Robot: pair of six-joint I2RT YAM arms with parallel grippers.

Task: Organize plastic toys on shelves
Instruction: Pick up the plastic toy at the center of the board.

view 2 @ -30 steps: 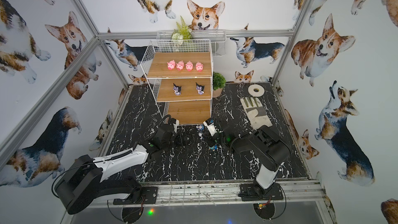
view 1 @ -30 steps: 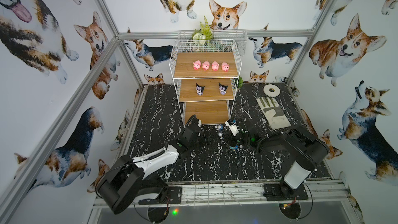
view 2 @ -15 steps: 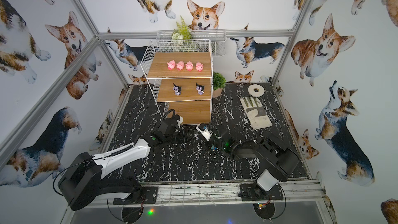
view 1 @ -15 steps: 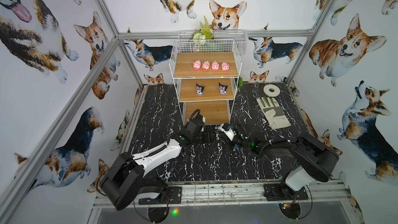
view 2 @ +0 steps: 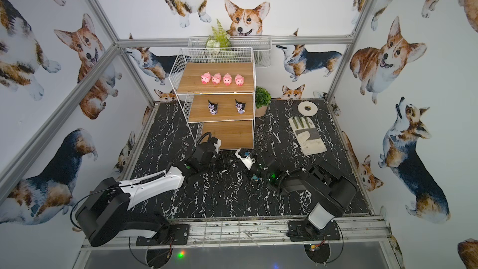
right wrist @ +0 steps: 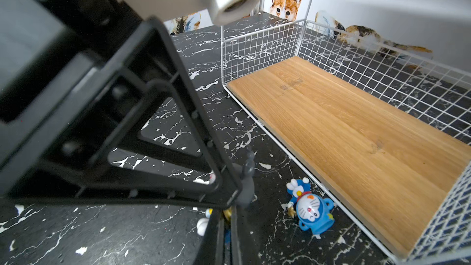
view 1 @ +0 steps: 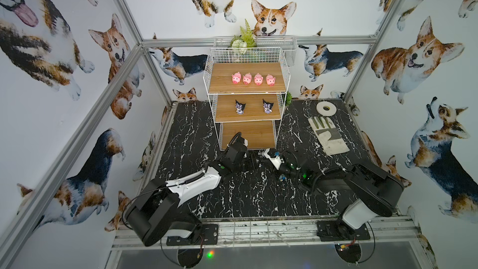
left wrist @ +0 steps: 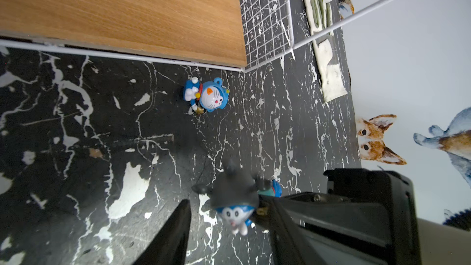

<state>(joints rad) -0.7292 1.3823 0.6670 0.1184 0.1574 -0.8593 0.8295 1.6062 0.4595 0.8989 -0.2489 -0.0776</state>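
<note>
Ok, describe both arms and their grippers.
The left arm has bulky black joints and a long white shell with a black cable along it. The right arm is mostly black, white near its base. Each carries a green light, looped black cables and a white wrist camera. The left gripper and right gripper are black.

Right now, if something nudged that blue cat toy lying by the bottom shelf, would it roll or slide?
Likely slide or spin: the blue cat toy lies face up on the smooth marbled surface. Its round head might rock it. Looks hard, light plastic.
</note>
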